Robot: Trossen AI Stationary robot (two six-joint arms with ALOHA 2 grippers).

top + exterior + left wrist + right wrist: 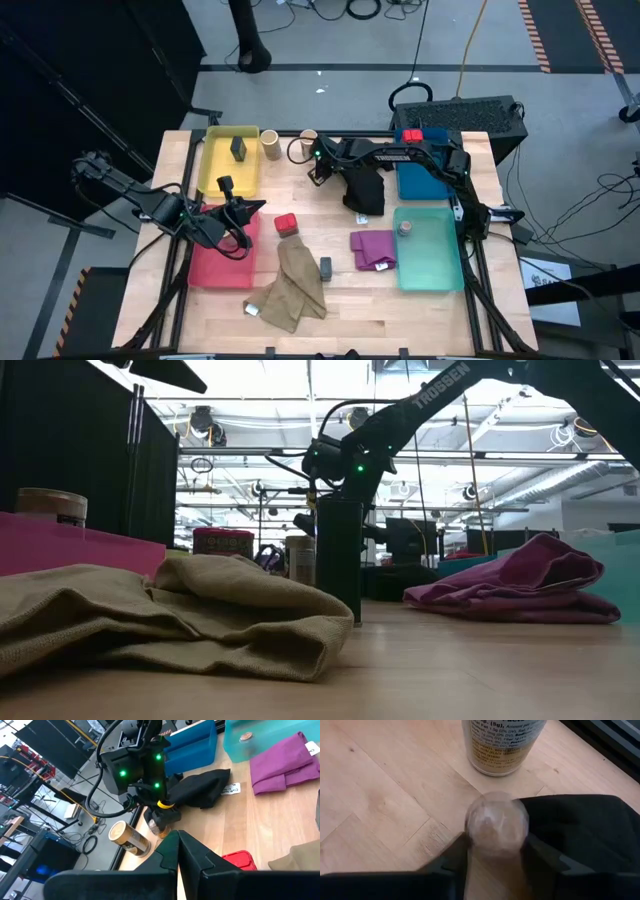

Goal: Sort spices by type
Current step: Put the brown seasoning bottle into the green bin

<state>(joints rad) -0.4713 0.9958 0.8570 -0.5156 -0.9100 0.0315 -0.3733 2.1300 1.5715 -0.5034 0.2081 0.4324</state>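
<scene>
The right gripper point(318, 160) is down near the far edge of the table point(420, 310), its fingers closing around a small tan spice cylinder point(496, 822). A 2nd tan cylinder point(270, 144) stands just beside it, next to the yellow tray point(212, 165), which holds a dark grey block point(240, 149). A black cloth point(366, 192) lies right against the first cylinder.

The left gripper point(238, 208) hovers over the inner edge of the red tray point(215, 268) at the left side, and its fingers look pressed together with nothing between them.

A red box point(287, 224) sits near the middle of the table, just beyond the khaki cloth point(295, 285). Another grey block point(326, 267) rests at that cloth's right edge. A purple cloth point(372, 249) lies against the teal tray point(432, 270), which has 1 small round jar point(406, 228) in its far corner. A 2nd red box point(411, 135) sits at the far end of the blue tray point(415, 182).
</scene>
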